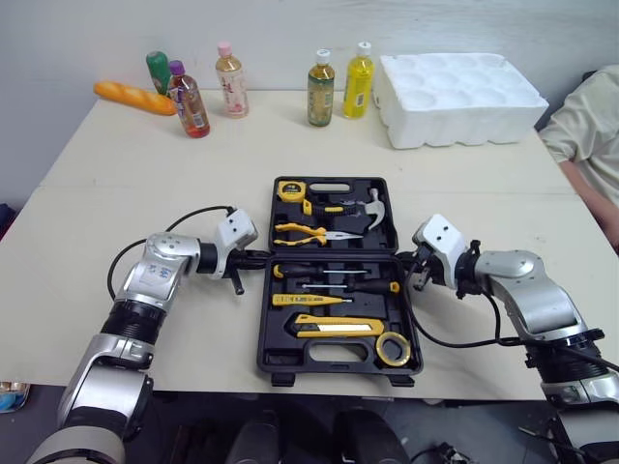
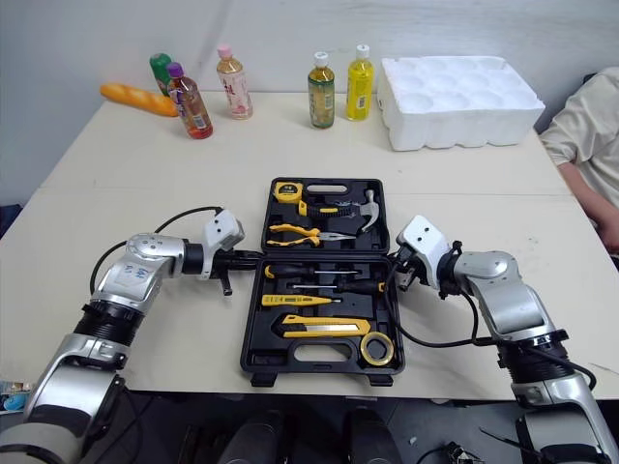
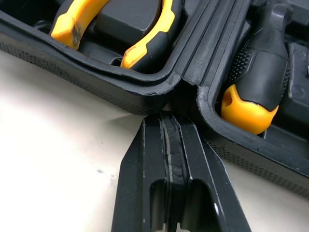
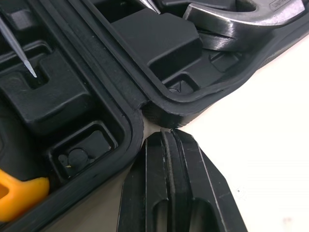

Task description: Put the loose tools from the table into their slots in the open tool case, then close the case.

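the tool case (image 1: 329, 354) lies open and flat in the middle of the table (image 1: 145, 174), between the two arms. its long axis runs from near to far. the hinge line crosses it from left to right at the middle, and one handle cut-out points to the near edge, the other to the far edge.

the far half holds the tape measure (image 1: 291, 190), the hammer (image 1: 358, 204) and the pliers (image 1: 309, 233). the near half holds the screwdrivers (image 1: 329, 273), the utility knife (image 1: 338, 326) and the tape roll (image 1: 393, 349). every tool that i can see sits in the case, so i judge the placing part finished and the closing step in hand.

the left gripper (image 3: 170, 116) has its fingers pressed together, holding nothing, with the tip at the left end of the hinge. the right gripper (image 4: 170, 133) is also pressed together and empty, just beside the right end of the hinge.

the next move probably calls for getting under the outer edge of one half and swinging it over the other. at the hinge itself there is little leverage. i cannot tell which half is the lid.
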Available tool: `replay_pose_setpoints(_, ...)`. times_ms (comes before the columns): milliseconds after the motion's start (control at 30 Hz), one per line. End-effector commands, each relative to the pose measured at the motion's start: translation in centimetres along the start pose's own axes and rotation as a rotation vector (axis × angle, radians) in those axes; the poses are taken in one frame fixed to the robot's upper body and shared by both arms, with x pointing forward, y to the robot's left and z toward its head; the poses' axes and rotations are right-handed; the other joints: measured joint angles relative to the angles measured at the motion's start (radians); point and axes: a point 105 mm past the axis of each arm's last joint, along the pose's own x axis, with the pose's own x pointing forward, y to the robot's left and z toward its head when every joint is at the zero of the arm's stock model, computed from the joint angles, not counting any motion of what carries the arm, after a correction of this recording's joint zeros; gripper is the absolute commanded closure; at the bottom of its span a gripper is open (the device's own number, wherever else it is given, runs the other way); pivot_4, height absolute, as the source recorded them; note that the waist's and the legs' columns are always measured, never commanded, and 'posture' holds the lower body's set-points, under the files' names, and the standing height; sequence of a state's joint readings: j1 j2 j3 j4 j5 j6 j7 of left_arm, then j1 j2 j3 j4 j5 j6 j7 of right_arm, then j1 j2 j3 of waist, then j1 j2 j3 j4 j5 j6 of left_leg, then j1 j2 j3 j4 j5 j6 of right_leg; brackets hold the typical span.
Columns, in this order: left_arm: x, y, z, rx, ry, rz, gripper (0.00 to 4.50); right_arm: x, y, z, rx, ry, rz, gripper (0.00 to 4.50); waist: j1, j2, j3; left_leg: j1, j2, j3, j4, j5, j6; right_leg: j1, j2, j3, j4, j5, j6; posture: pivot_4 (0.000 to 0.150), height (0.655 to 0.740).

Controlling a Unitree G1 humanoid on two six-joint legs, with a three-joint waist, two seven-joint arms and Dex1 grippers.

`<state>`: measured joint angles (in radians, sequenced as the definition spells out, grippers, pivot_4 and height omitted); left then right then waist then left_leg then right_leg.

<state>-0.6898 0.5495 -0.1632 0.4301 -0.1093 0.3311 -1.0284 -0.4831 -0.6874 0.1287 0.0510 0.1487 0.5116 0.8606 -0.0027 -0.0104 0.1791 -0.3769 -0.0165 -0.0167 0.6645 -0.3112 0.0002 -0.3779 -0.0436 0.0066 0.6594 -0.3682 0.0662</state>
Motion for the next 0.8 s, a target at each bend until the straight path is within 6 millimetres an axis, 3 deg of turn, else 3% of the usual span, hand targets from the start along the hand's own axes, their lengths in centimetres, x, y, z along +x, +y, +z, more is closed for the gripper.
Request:
replay_pose_setpoints(33,0.4,-0.3,0.5,0.034,-0.004,-0.021,4.48,0.0,0.8,2.0,-0.060,-0.079,0.019,4.50,0.000,0.000,0.000,0.000,0.000,0.000,0.000,0.000,0.000,0.000,0.000,0.000,0.000,0.000,0.000,0.150,0.7400)
replay_pose_setpoints(233,-0.4,0.5,-0.2,0.004,0.009,0.036,4.48,-0.9,-0.1,0.7,-0.062,-0.040,-0.038,4.50,0.000,0.000,0.000,0.000,0.000,0.000,-0.001,0.000,0.000,0.000,0.000,0.000,0.000,0.000,0.000,0.150,0.7400)
replay_pose_setpoints(333,-1.9,0.8,-0.8,-0.042,0.014,0.062,4.48,-2.2,-0.8,-0.5,0.002,0.010,-0.068,4.50,0.000,0.000,0.000,0.000,0.000,0.000,-0.001,0.000,0.000,0.000,0.000,0.000,0.000,0.000,0.000,0.150,0.7400)
replay_pose_setpoints(467,-5.2,1.2,-0.9,-0.163,-0.003,0.114,3.15,-4.8,-1.6,-0.1,0.129,0.001,-0.067,3.07,-0.013,0.000,0.000,0.000,0.000,0.000,-0.002,0.000,0.000,0.000,0.000,0.000,0.001,0.000,0.000,0.150,0.7400)
replay_pose_setpoints(533,-6.5,1.2,0.2,-0.245,-0.034,0.128,2.25,-5.7,-2.3,1.2,0.233,-0.044,-0.079,2.07,-0.018,0.000,0.000,0.000,0.001,0.000,-0.002,0.000,0.000,0.000,0.000,0.000,0.001,0.000,0.000,0.150,0.7400)
replay_pose_setpoints(633,-7.1,0.7,2.2,-0.324,-0.055,0.110,1.06,-6.1,-2.7,3.8,0.384,-0.128,-0.055,0.75,-0.025,0.000,0.000,0.001,0.000,-0.001,-0.002,0.000,0.001,0.000,0.000,0.000,0.001,0.000,0.000,0.150,0.7400)
replay_pose_setpoints(700,-6.9,0.1,3.8,-0.345,-0.069,0.087,0.28,-5.9,-2.5,5.3,0.394,-0.144,-0.035,0.00,-0.024,0.000,0.000,0.000,0.000,-0.001,-0.002,0.000,0.001,0.000,0.000,0.000,0.001,0.000,0.000,0.150,0.7400)
replay_pose_setpoints(733,-6.7,0.1,4.2,-0.371,-0.064,0.084,0.04,-5.6,-2.5,5.8,0.383,-0.141,-0.034,0.00,-0.024,0.000,0.000,0.000,0.000,-0.001,-0.002,0.000,0.000,0.000,0.000,0.000,0.000,0.000,0.000,0.150,0.7400)
replay_pose_setpoints(800,-6.0,0.8,4.6,-0.454,-0.027,0.122,0.04,-4.6,-2.7,6.9,0.397,-0.136,-0.037,0.00,-0.024,0.000,0.000,0.000,0.000,-0.001,-0.003,0.001,0.000,0.000,0.000,0.000,0.001,0.000,0.000,0.150,0.7400)
